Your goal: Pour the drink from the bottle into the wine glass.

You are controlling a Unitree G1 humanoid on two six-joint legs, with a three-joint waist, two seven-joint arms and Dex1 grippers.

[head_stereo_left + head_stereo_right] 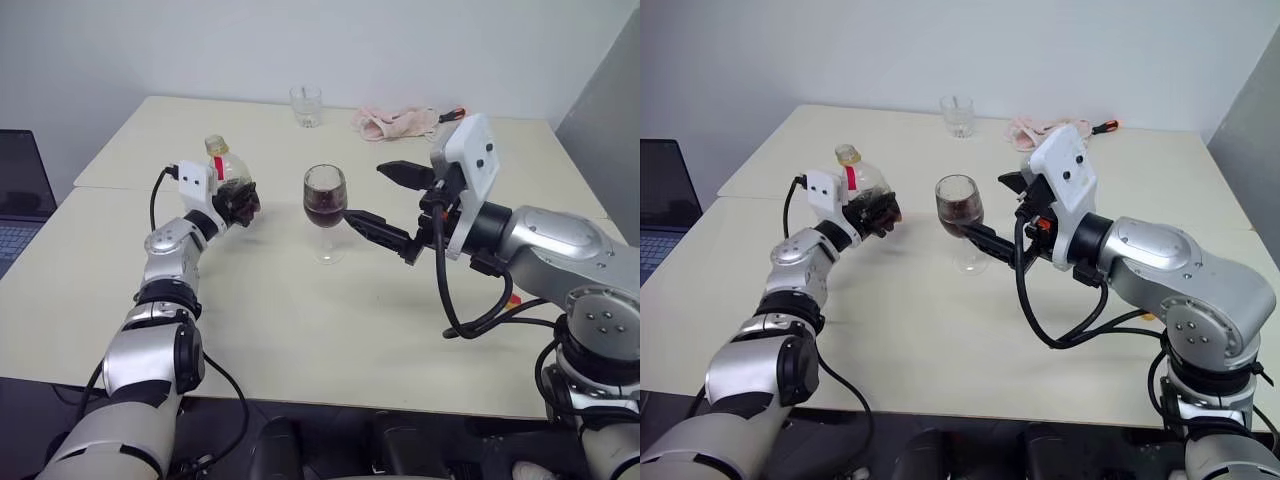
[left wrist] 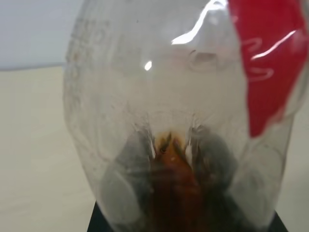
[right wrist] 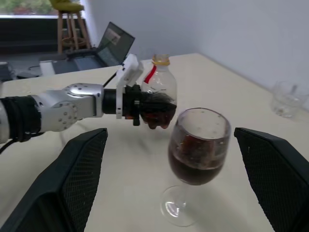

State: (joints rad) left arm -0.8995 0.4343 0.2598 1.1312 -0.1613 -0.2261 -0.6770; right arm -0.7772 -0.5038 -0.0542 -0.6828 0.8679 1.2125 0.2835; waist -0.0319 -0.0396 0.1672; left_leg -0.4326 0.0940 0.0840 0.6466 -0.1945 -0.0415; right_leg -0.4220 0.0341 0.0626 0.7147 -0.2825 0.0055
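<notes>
Already the pour looks largely done on the pale table [image 1: 330, 350]: the wine glass [image 1: 325, 205], mid-table, holds the drink [image 3: 195, 166], and the bottle [image 1: 228, 172], upright, keeps only dregs. Clenched, the left gripper [image 1: 243, 203] grasps the bottle; the right gripper [image 1: 385, 200] stands spread just short of the glass bowl without visibly touching.

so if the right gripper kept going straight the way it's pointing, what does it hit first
Most likely the wine glass: its bowl sits just ahead of the open fingers of the right gripper. Beyond it is the bottle in the left gripper, though depth is hard to judge.
</notes>
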